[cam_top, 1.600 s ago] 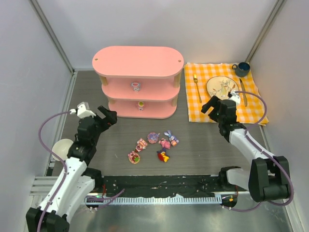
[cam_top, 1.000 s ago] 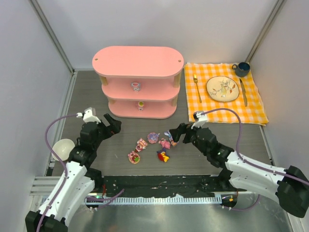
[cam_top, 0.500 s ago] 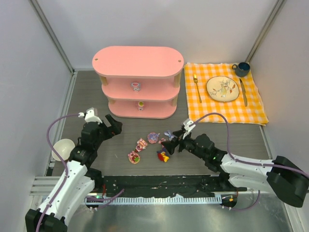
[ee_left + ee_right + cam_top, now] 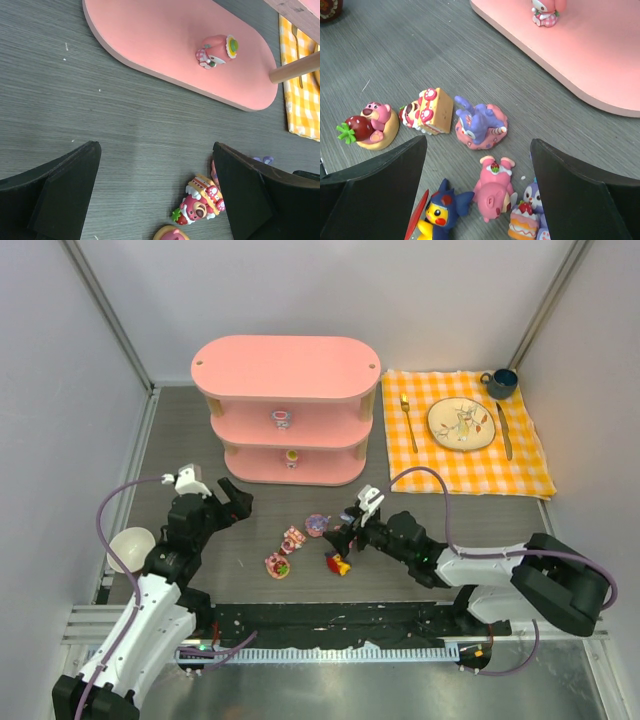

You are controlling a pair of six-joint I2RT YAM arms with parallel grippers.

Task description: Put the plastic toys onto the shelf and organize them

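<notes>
Two figurines stand on the pink shelf [image 4: 285, 368] at upper centre of the overhead view: a middle-tier figurine [image 4: 281, 419] and a bottom-tier figurine [image 4: 291, 456]. The other toys lie in a loose cluster on the grey table [image 4: 180, 440] below the shelf, at mid-frame. The right gripper [image 4: 342, 533] hovers low over the cluster's right side. The left gripper [image 4: 233, 502] hangs to the cluster's left, near a white bowl [image 4: 130, 548]. An orange checked cloth [image 4: 470, 460] lies at upper right.

In the left wrist view the claw is spread wide and holds nothing. A cake bear [image 4: 200, 202] lies at lower right, just beside one finger, and the bottom-tier figurine stands on its board at the top.

In the right wrist view the claw is also spread and grips nothing. Ahead of it lie a strawberry bear [image 4: 370, 125] at left, the cake bear and a purple bunny [image 4: 480, 122] at centre. Between the fingers are a pink figure [image 4: 494, 187], a red-yellow-blue figure [image 4: 442, 210] and a blue bunny [image 4: 527, 220].
</notes>
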